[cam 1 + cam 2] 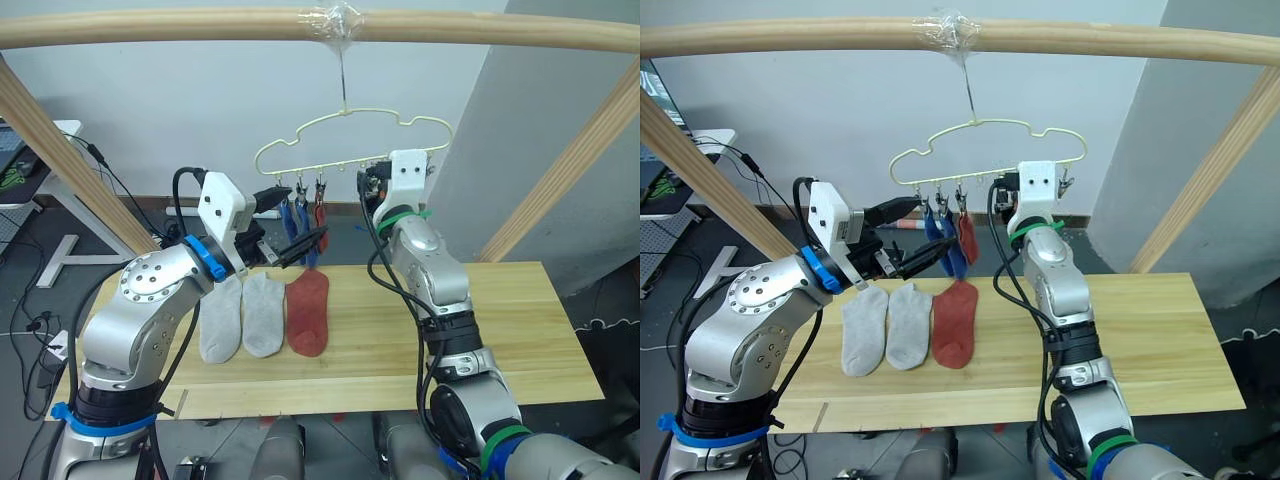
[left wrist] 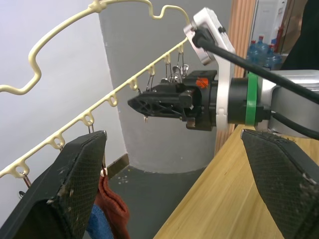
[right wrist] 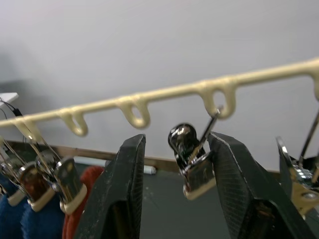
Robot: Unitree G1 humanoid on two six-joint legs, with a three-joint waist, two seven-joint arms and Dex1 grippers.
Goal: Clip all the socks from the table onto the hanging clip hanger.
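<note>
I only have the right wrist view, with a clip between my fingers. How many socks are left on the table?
Observer: Three. Two grey socks and a rust red sock lie side by side on the table.
Operator: Is the left gripper bringing one?
Observer: No. The left gripper is open and empty, raised beside the hanging socks.
Operator: What hangs already?
Observer: Two blue socks and one red sock, toward the robot's left on the clip hanger.
</note>
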